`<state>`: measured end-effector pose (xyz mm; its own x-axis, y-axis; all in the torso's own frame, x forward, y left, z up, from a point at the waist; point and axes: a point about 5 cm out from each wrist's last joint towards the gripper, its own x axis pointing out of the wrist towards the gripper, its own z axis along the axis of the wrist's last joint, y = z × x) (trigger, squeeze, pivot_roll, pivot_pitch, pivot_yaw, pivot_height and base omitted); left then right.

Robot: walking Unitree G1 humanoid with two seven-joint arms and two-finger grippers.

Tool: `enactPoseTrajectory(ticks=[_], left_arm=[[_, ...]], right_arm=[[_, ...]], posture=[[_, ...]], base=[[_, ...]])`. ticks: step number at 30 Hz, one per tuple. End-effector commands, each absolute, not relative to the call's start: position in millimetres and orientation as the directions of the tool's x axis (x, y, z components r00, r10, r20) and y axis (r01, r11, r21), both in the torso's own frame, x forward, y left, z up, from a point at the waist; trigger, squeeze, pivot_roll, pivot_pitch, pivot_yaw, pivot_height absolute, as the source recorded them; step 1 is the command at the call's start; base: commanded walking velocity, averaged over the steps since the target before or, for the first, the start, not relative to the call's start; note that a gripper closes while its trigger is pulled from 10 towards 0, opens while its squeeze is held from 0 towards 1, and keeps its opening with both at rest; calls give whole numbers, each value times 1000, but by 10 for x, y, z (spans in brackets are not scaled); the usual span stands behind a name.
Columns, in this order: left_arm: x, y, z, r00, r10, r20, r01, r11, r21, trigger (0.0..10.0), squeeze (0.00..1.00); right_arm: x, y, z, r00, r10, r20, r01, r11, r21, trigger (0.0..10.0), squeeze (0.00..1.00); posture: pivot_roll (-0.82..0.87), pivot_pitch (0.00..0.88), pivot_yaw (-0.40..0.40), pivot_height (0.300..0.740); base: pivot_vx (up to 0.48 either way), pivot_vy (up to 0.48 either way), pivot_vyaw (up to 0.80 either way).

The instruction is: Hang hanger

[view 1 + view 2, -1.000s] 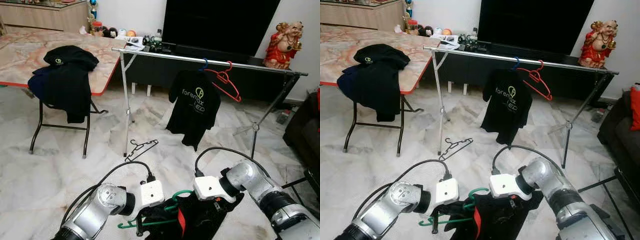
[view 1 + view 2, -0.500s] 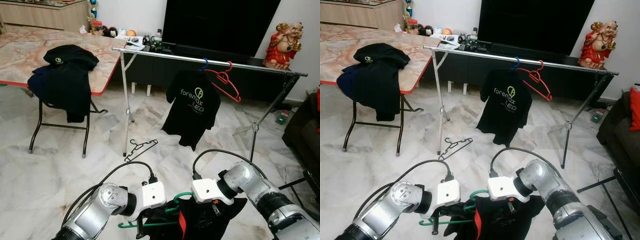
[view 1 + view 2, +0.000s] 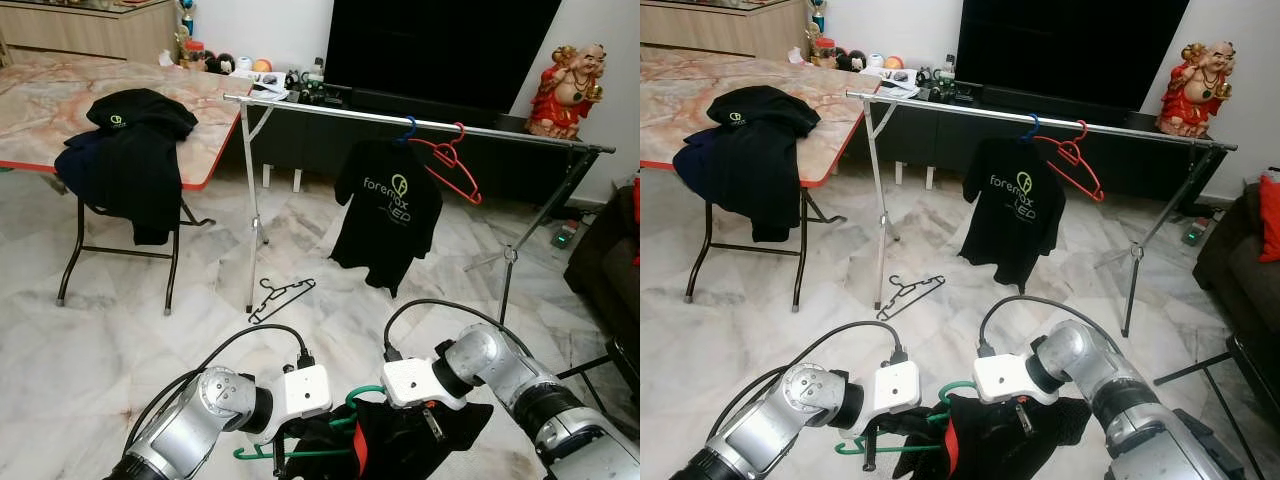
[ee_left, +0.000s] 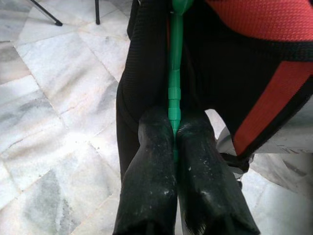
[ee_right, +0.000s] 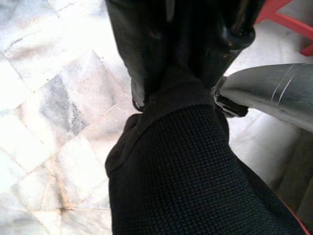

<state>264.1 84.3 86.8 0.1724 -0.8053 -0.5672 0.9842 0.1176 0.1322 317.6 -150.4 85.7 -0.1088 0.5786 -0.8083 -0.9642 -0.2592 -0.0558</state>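
Left gripper (image 4: 174, 142) clamped on green hanger (image 4: 174, 83) carrying black-red garment (image 3: 410, 440). Right gripper (image 5: 181, 73) pinching garment fabric, near, low. Rail (image 3: 420, 124) far ahead.

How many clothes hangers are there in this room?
4: a blue hanger under the shirt on the rail, a red hanger beside it, a black hanger on the floor, a green hanger in the left pincer. Others may be hidden.
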Motion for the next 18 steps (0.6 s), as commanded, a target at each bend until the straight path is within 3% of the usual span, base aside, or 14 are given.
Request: enactPoseTrajectory(ticks=[1, 18], left_arm=[[2717, 720, 1098, 195, -841, -505, 973, 100, 208, 10000, 0], [2758, 750, 1110, 219, -832, -509, 969, 124, 215, 10000, 0]], right_arm=[[3141, -1510, 799, -138, 537, -832, -957, -289, -28, 0, 0], [3187, -1467, 804, -69, 558, -827, -965, -246, -86, 0, 0]], posture=[[191, 0, -157, 740], [186, 0, -149, 740]], base=[[0, 0, 0], [0, 0, 0]])
